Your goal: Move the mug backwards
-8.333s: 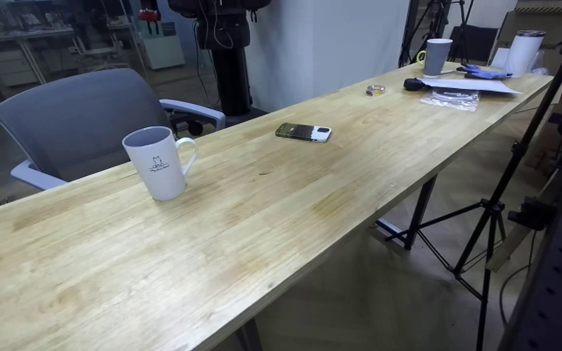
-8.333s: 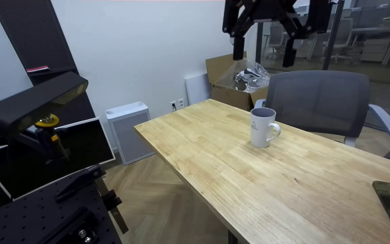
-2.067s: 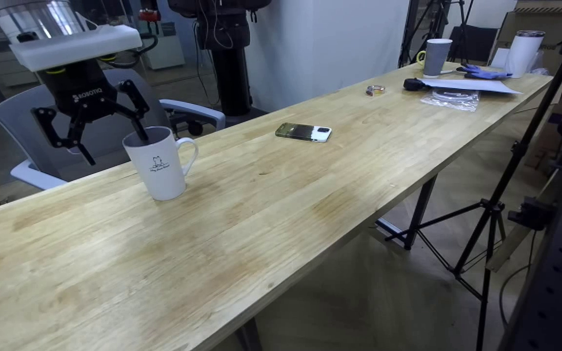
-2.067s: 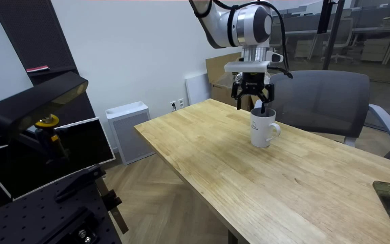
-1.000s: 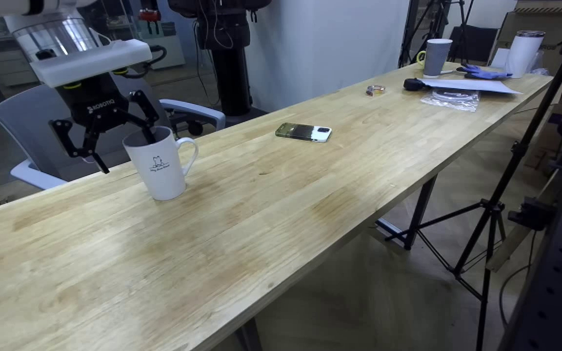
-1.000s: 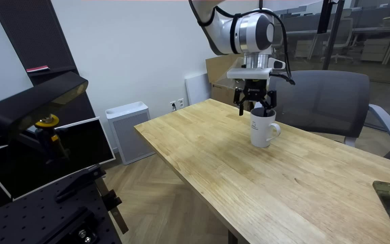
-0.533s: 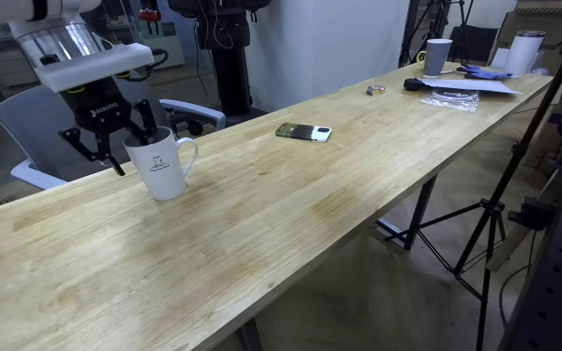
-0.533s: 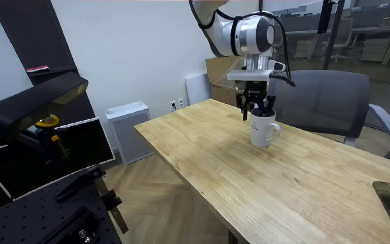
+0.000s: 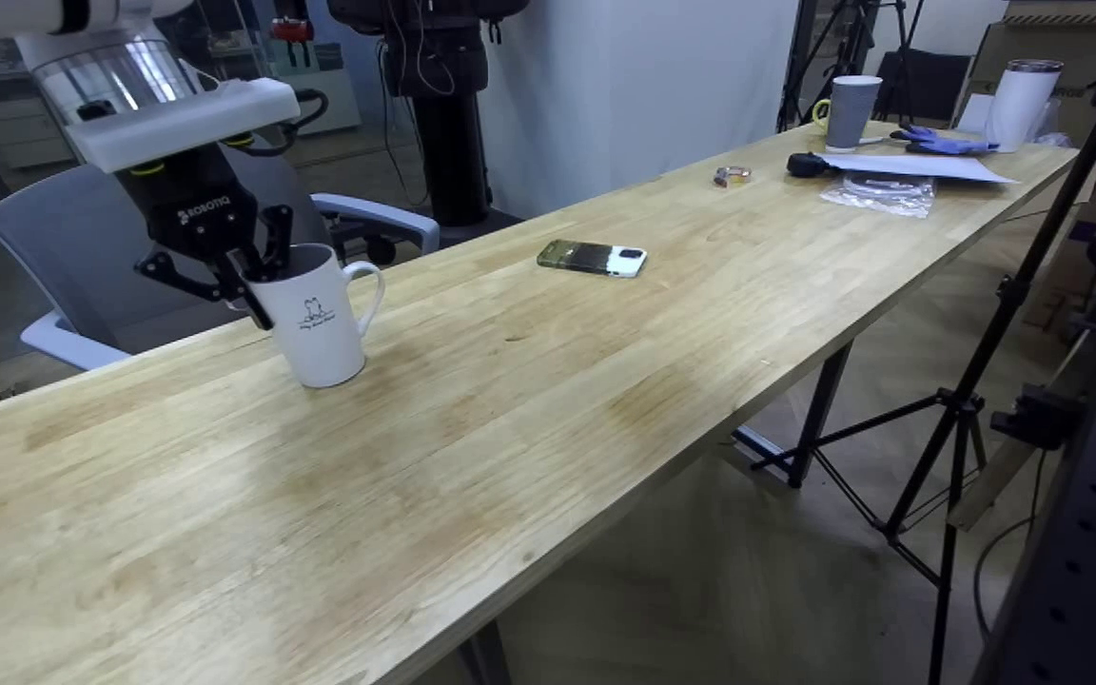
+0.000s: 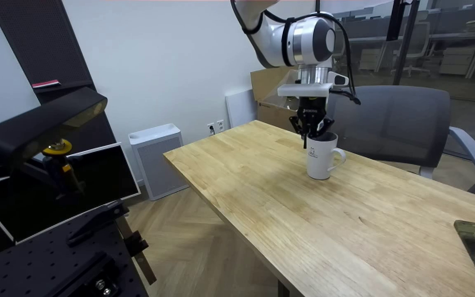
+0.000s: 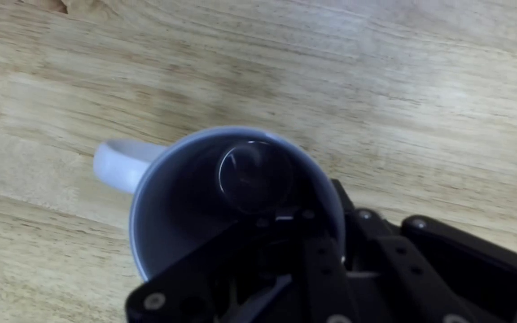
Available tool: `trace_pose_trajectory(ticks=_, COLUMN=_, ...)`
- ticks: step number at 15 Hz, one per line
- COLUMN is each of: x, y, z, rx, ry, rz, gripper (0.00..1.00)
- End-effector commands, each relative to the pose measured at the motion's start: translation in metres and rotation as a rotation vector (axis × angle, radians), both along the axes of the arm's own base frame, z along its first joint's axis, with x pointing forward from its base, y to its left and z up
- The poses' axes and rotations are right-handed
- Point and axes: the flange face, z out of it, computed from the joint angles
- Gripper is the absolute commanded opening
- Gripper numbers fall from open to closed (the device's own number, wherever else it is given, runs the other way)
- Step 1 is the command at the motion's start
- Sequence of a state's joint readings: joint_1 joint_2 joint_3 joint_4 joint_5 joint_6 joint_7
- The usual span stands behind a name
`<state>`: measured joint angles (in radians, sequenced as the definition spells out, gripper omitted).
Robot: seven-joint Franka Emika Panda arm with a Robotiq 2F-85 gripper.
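The white mug (image 9: 327,333) with a small dark drawing on its side stands on the wooden table, near the edge by the chair, in both exterior views. My gripper (image 9: 265,290) reaches it from above and is shut on its rim, on the side opposite the loop handle (image 11: 121,167). One finger is inside the mug, its tip hidden by the wall; the other finger (image 10: 304,142) lies against the outside. The mug (image 10: 319,163) leans very slightly; whether its whole base touches the table, I cannot tell. In the wrist view the mug's interior (image 11: 177,211) looks empty.
A phone (image 9: 591,258) lies farther along the table (image 9: 510,419). Beyond it are a small wrapped item (image 9: 732,176), papers (image 9: 919,167), a blue glove (image 9: 948,143), a grey cup (image 9: 854,114) and a white tumbler (image 9: 1024,105). An office chair (image 10: 390,123) stands against the table edge.
The arm came down until one finger was in the mug. Over the last second the jaws closed from open onto the rim, and the mug shifted and tipped slightly towards its handle side.
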<state>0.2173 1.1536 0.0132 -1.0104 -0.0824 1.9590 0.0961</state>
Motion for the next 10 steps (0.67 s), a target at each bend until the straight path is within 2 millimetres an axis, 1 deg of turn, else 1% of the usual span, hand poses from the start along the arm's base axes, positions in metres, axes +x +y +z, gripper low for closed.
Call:
trace_pose_trajectory(ticks=1, x=0.006, y=-0.002, z=0.002, rx=-0.014, ry=0.005, rz=-0.018, gripper=0.02)
trace_pose_trajectory(ticks=3, x=0.007, y=-0.003, z=0.003, rx=-0.014, ry=0.01, rz=-0.021, gripper=0.02)
trace_pose_trajectory(ticks=5, x=0.009, y=-0.004, z=0.009, rx=-0.015, ry=0.011, rz=-0.021, gripper=0.02)
trace_pose_trajectory(ticks=10, x=0.019, y=-0.009, z=0.035, rx=-0.015, ry=-0.01, rz=-0.031, gripper=0.02)
